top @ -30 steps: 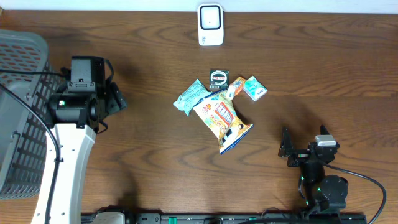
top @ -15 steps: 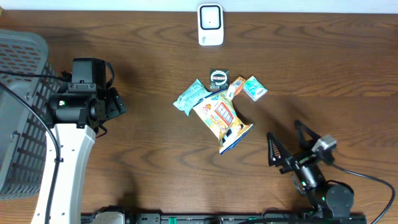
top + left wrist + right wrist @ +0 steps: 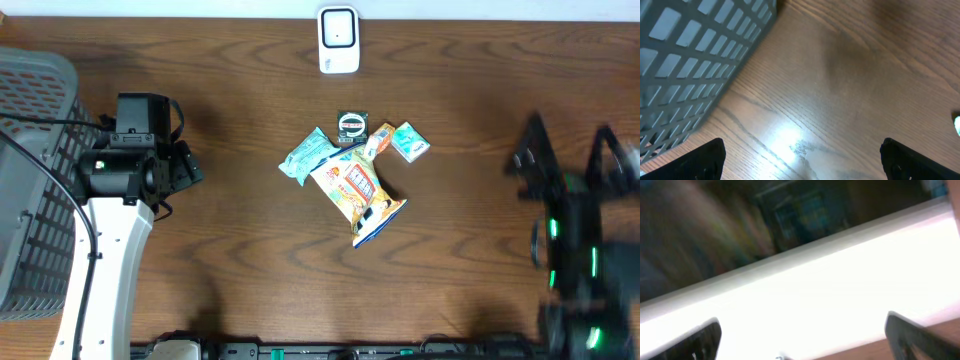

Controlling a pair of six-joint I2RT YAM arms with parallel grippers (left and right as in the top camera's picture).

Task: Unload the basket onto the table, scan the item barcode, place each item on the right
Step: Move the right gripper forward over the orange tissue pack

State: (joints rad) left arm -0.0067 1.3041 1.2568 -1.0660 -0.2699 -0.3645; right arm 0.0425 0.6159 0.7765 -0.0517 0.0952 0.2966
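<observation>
Your right hand (image 3: 568,150) is swinging fast. A second ago it was sitting low near the front edge of the surface (image 3: 230,250), pointing left toward the pile. Now it is showing up as a blur further right and higher, with both fingers pointing away from you. Its fingers are standing wide apart with nothing between them. In the right wrist view the right hand (image 3: 805,340) is showing only its two dark tips at the bottom corners, and everything beyond them is smearing into a bright white band under a dark area.

Your left hand (image 3: 190,165) is hardly moving from where it was, beside the grey basket (image 3: 30,180). In its own camera the left hand (image 3: 802,160) is gaping wide over bare wood, gripping nothing, with the basket wall (image 3: 690,50) filling the upper left.

The snack bag (image 3: 358,195) is lying where it lay before, mid-surface and untouched, well apart from both hands. The teal packet (image 3: 307,155), the black packet (image 3: 352,125) and the green packet (image 3: 408,142) are crowding its upper end, unchanged. The white scanner (image 3: 339,40) is sitting at the far edge, well beyond the pile.
</observation>
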